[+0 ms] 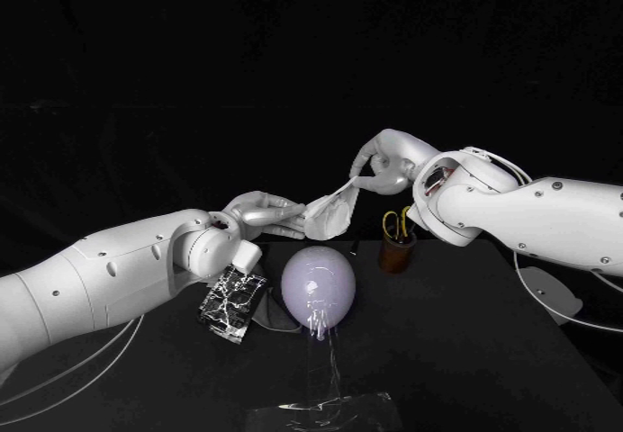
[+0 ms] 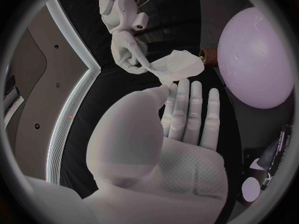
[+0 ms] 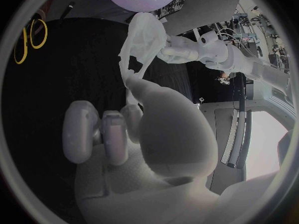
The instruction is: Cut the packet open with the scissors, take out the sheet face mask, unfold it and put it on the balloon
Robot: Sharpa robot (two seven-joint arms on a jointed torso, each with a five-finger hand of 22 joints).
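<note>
While we are holding the sheet face mask (image 1: 331,211) aloft near the balloon (image 1: 320,281), our left hand (image 1: 266,214) is pinching its lower end and our right hand (image 1: 376,166) its upper end. We are apparently spreading it to unfold it before draping.

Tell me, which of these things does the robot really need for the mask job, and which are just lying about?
Job: sheet face mask, held between left hand and right hand; balloon; packet lying beside it; scissors.
Just there: brown cup holding the scissors; clear stand under the balloon.
</note>
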